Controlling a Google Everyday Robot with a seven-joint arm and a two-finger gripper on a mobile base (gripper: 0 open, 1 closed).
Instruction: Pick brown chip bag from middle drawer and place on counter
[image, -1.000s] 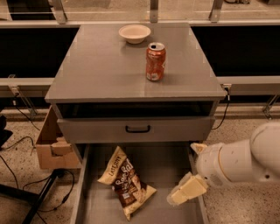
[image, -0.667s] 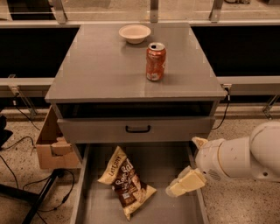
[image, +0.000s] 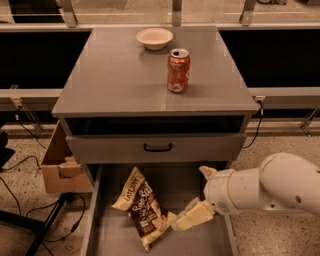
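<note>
The brown chip bag (image: 142, 207) lies flat on the floor of the open middle drawer (image: 112, 237), slanting from upper left to lower right, with "LATE JULY" on its upper tan end. My gripper (image: 184, 221) hangs low inside the drawer at the bag's lower right end, right against its edge; I cannot tell whether it touches it. The white arm (image: 270, 190) reaches in from the right. The counter (image: 115, 75) is the grey top of the cabinet above.
An orange soda can (image: 178, 70) stands on the counter right of centre, and a white bowl (image: 154, 38) sits at its back. A shut drawer front with a black handle (image: 157, 147) overhangs the open drawer. A cardboard box (image: 60, 167) and cables lie on the floor at left.
My gripper has moved left across the drawer, from the right wall to the bag's lower right end. The bag, can and bowl have not moved.
</note>
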